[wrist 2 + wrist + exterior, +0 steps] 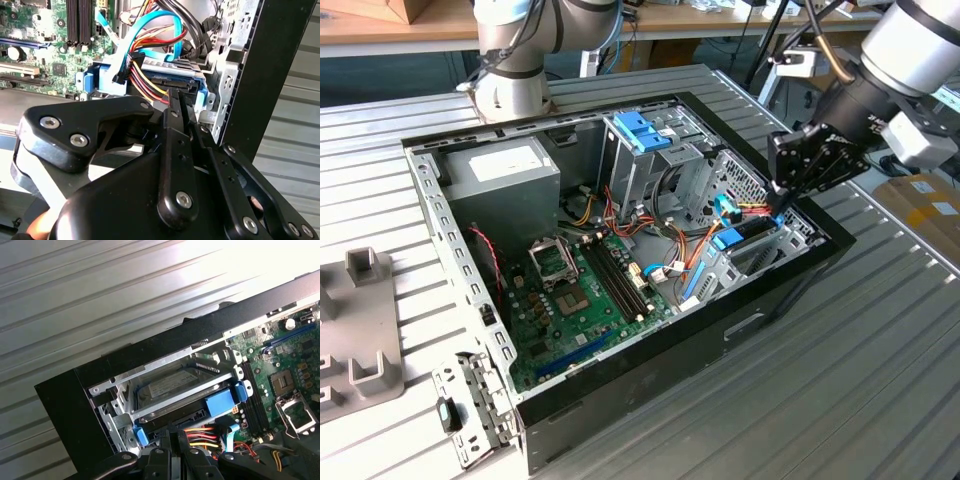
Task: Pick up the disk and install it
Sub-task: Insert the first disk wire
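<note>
One blue-framed disk [172,385], white label up, sits in its bay.

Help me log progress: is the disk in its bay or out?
In. The disk lies inside the metal drive cage, behind a cage bar, with the gripper at its cabled end.

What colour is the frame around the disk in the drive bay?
Blue, clearest in the first wrist view on the disk.

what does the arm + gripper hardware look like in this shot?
Silver-grey tubular arm with rounded joint housings, ending in a black cylindrical wrist. Matte black gripper built from flat, rounded linkage plates pinned with silver screw heads, tapering to two narrow black fingers. A thin tan cable loops beside the wrist.
</note>
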Controlling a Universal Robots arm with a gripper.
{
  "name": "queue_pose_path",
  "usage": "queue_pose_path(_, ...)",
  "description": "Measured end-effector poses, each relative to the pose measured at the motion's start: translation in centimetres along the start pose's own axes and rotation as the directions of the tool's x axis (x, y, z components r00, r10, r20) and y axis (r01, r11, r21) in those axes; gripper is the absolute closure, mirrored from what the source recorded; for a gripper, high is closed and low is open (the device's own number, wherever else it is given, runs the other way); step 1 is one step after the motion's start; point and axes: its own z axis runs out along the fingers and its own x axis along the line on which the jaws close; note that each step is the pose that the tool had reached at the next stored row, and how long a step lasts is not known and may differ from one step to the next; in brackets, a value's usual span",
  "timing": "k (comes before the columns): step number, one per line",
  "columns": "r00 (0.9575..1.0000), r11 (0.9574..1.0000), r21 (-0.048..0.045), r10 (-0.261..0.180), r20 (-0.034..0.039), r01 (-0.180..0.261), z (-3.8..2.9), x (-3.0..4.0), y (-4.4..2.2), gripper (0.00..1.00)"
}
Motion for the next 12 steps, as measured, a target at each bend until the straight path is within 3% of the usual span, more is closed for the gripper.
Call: queue_pose_path(12, 1.0000, 1.0000, 0.0001, 0.000, 0.0000, 0.000, 0.00, 0.03, 0.30, 0.83)
